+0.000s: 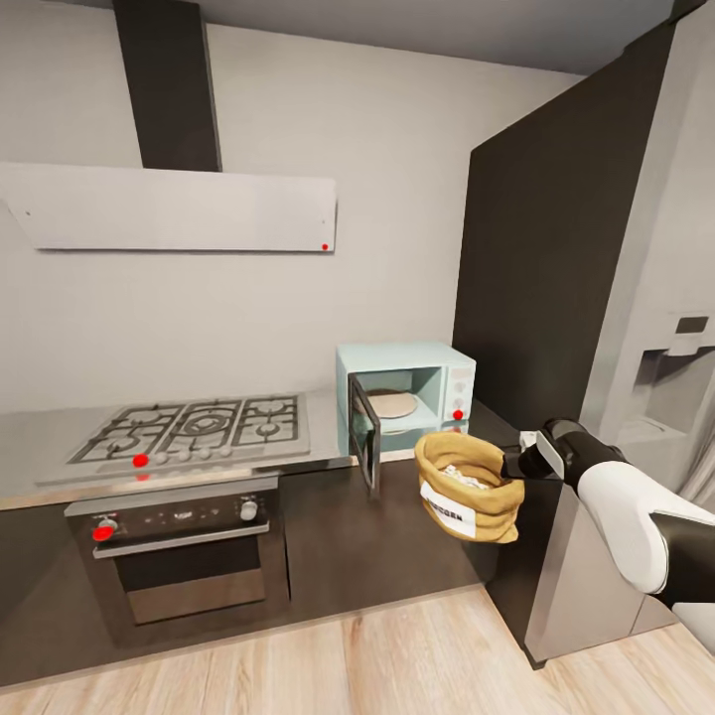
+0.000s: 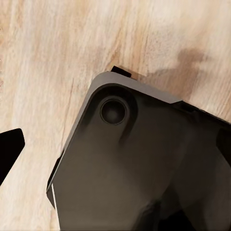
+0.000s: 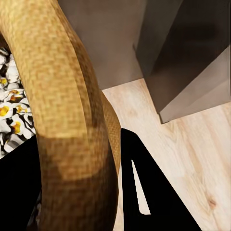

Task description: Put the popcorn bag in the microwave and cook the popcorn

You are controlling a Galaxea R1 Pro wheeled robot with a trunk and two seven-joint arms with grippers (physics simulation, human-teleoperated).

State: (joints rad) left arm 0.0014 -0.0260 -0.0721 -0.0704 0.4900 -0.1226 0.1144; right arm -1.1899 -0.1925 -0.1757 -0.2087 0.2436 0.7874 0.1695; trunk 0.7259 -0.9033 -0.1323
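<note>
Pale wood floor [image 1: 397, 645] runs under dark cabinets along a grey wall. Nearest, the right tool [image 1: 516, 463] pinches the rolled rim of the popcorn bag [image 1: 467, 497], holding it in the air in front of the bench [image 1: 30, 437], label facing out; white popcorn [image 3: 12, 115] shows inside. Just behind it the microwave [image 1: 447, 359] stands on the bench with its dark door swung open. Further left lie the gas hob [image 1: 194, 427] and oven [image 1: 179, 556], a white hood [image 1: 169, 207] above. Whether the left tool is spread or pressed together, I cannot tell.
</note>
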